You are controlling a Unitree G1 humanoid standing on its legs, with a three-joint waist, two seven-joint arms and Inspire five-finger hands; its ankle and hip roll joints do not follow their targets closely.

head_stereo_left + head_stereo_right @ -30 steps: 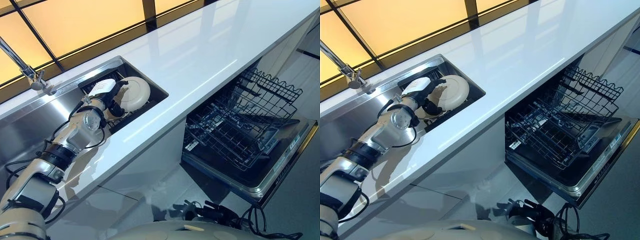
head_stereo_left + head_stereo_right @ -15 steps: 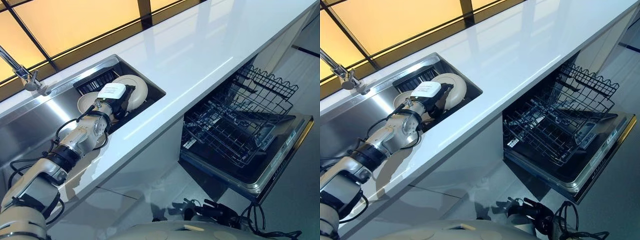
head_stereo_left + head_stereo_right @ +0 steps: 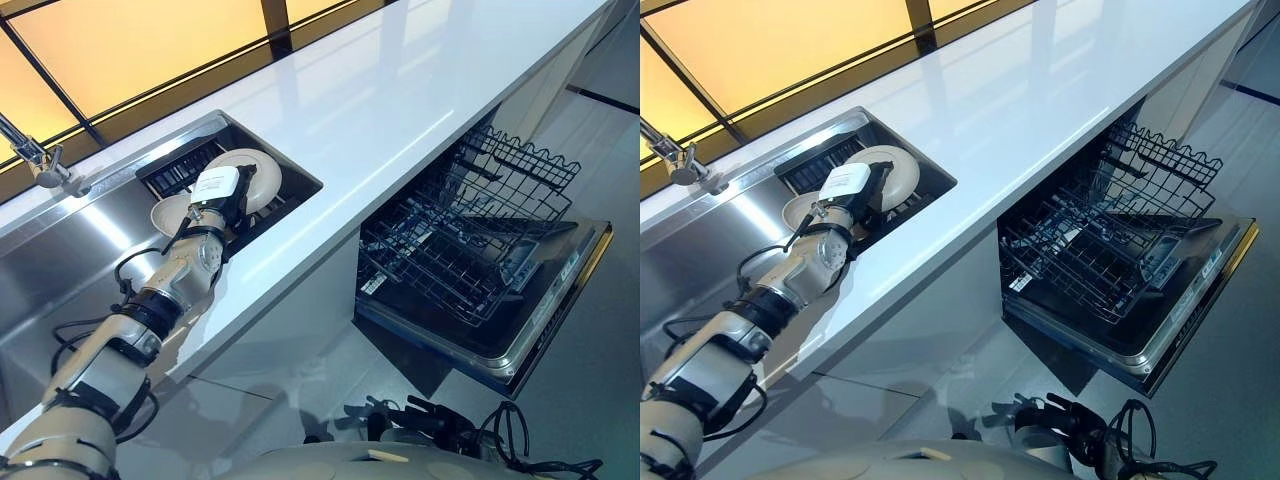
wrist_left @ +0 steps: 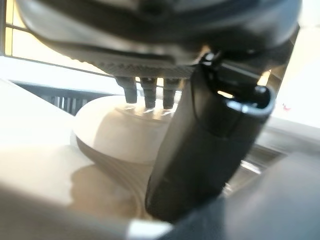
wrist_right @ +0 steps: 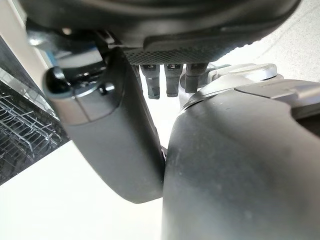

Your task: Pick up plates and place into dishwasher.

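Observation:
Two cream plates stand in a dark rack in the sink's right end: a larger plate [image 3: 264, 176] and a smaller plate [image 3: 166, 213] behind my arm. My left hand [image 3: 222, 190] reaches over the rack against the larger plate. In the left wrist view its fingers [image 4: 147, 92] rest on the rounded plate [image 4: 117, 132], and the thumb [image 4: 200, 145] stands apart in front, so the hand is open. The dishwasher [image 3: 470, 250] stands open at the right with its lower rack pulled out. My right hand [image 5: 110, 130] hangs low, relaxed and holding nothing.
A long white countertop [image 3: 400, 90] runs between the steel sink [image 3: 70, 250] and the dishwasher. A tap [image 3: 40, 165] stands at the sink's far left. The dishwasher's door [image 3: 560, 300] lies folded down over the grey floor, with a second wire rack [image 3: 525, 165] behind.
The whole view has shifted a little. My left hand has swung from beside the larger plate to lie over it. The plates stay in the rack.

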